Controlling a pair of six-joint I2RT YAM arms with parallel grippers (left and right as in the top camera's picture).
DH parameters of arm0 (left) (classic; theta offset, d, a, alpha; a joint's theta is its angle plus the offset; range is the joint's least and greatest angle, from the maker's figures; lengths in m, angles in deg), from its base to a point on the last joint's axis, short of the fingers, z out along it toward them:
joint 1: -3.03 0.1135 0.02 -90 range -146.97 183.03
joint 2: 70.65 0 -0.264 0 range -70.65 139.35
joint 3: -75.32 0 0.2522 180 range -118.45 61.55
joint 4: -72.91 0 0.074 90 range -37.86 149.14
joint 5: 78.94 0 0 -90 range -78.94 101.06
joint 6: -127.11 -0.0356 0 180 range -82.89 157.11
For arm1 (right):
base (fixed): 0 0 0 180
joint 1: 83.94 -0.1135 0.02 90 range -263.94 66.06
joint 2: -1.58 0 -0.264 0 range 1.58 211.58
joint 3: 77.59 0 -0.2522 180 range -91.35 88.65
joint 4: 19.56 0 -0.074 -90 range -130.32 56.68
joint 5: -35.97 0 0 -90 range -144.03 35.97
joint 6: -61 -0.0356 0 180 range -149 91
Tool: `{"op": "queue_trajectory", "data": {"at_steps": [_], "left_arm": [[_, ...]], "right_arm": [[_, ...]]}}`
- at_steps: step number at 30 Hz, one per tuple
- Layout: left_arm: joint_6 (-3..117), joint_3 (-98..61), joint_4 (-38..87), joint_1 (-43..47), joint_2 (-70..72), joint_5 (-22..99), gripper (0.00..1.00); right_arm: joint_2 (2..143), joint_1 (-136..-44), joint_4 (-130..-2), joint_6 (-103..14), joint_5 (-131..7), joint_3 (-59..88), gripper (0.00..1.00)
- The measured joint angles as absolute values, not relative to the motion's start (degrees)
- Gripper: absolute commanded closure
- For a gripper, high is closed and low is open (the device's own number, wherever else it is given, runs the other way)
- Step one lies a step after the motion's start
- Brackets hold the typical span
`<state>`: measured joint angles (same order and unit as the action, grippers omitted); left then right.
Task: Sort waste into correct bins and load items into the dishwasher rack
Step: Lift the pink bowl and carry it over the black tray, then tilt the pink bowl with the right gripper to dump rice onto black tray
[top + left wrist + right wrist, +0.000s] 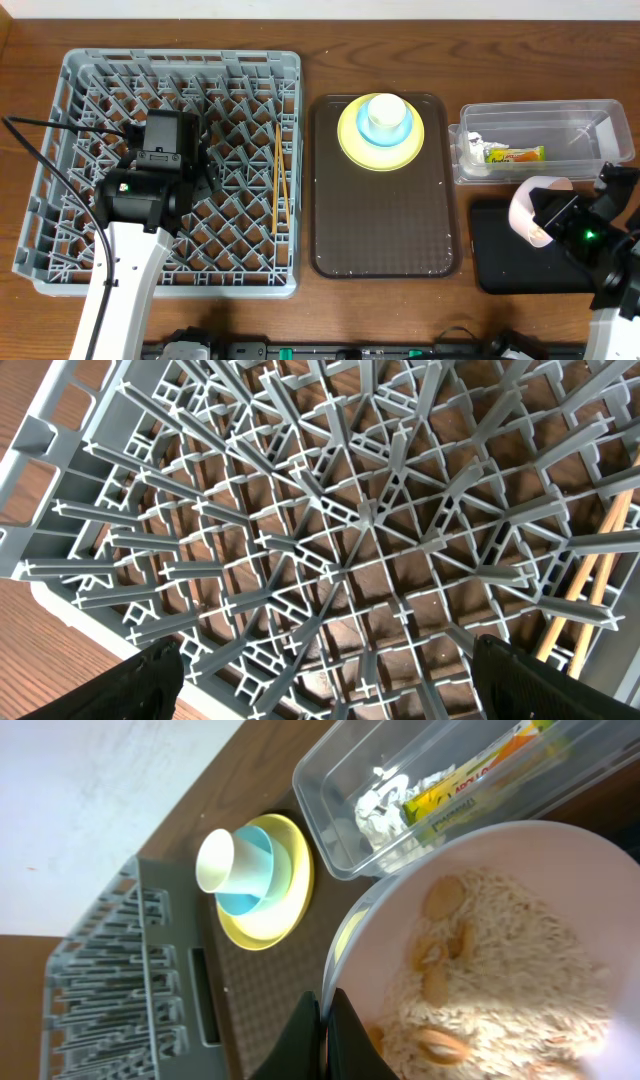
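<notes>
Ok, status. Left gripper [335, 675] hangs over the dishwasher rack [45, 180], which fills the left end of the table [400, 40]. Its fingers [150, 678] are spread wide with nothing between them, only rack lattice below. The chopsticks [280, 185] lie in the rack along its right side, running far edge to near edge; the left wrist view catches them at its right margin.

Right gripper [327, 1025] is at the right end of the table, about midway between the far and near edges. Its fingers are pinched on the rim of the white bowl [522, 212], one inside and one outside. The bowl is tilted, held up off the table over the far edge of the black tray [500, 255], just in front of the clear tub [585, 130]. Food scraps [500, 980] are in the bowl: pale rice-like crumbs with a few tan round bits.

The clear tub sits toward the far right corner, with the crumpled napkin [473, 145] at its left end and the snack wrapper [514, 154] just beside it. The black tray sits toward the near right corner, and the part that shows is bare.

The brown serving tray [385, 220] is mid-table, between the rack and the bins. The yellow plate [350, 140] is on its far half, with a light blue bowl holding a white cup [385, 118] on the plate. In the right wrist view the cup's open mouth is visible.
</notes>
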<state>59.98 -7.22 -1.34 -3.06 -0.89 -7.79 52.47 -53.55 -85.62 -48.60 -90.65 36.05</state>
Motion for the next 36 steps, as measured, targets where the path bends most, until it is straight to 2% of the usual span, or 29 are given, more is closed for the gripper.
{"op": "queue_trajectory", "data": {"at_steps": [19,26,36], "left_arm": [[60.0,-7.2,-1.3,-3.1,-0.9,-7.8,0.07],[60.0,-7.2,-1.3,-3.1,-0.9,-7.8,0.07],[60.0,-7.2,-1.3,-3.1,-0.9,-7.8,0.07]], "right_arm": [[71.4,-35.2,-89.5,-32.6,-110.6,39.2,0.99],[73.1,-28.2,-88.6,-28.1,-117.4,44.4,0.99],[73.1,-21.3,-86.4,-26.4,-119.9,51.2,0.99]]}}
